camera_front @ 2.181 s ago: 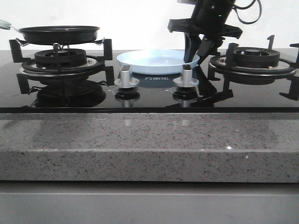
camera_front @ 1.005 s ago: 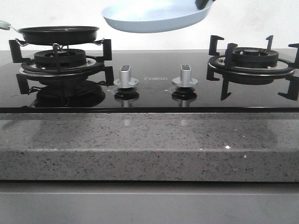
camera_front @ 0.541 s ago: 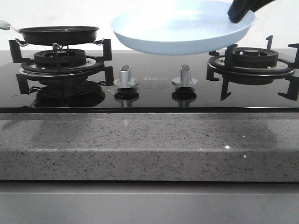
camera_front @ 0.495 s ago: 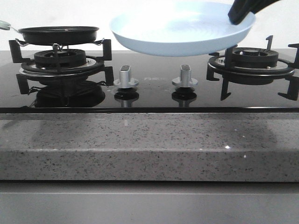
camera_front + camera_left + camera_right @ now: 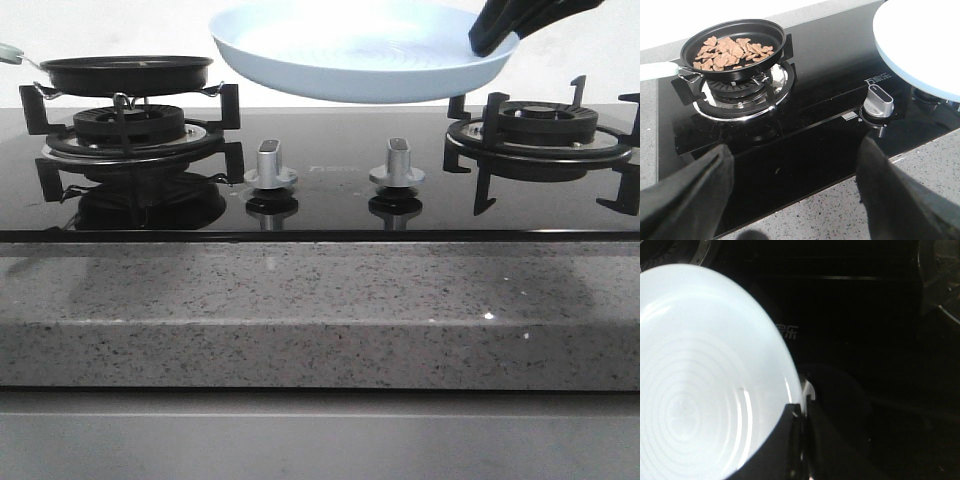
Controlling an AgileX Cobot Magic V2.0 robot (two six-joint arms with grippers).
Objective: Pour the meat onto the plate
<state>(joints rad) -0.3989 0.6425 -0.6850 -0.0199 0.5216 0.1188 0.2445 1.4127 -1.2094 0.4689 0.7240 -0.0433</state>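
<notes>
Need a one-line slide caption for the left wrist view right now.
Open left gripper hovers over the stove, facing the meat in the black pan, with the raised plate to one side.

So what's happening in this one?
The right end effector is shut on the rim of the pale-blue plate and holds it in the air above the stove knobs, tilted a little. The plate is empty. The meat sits in the black frying pan on the left burner. The left end effector is open and holds nothing.
</notes>
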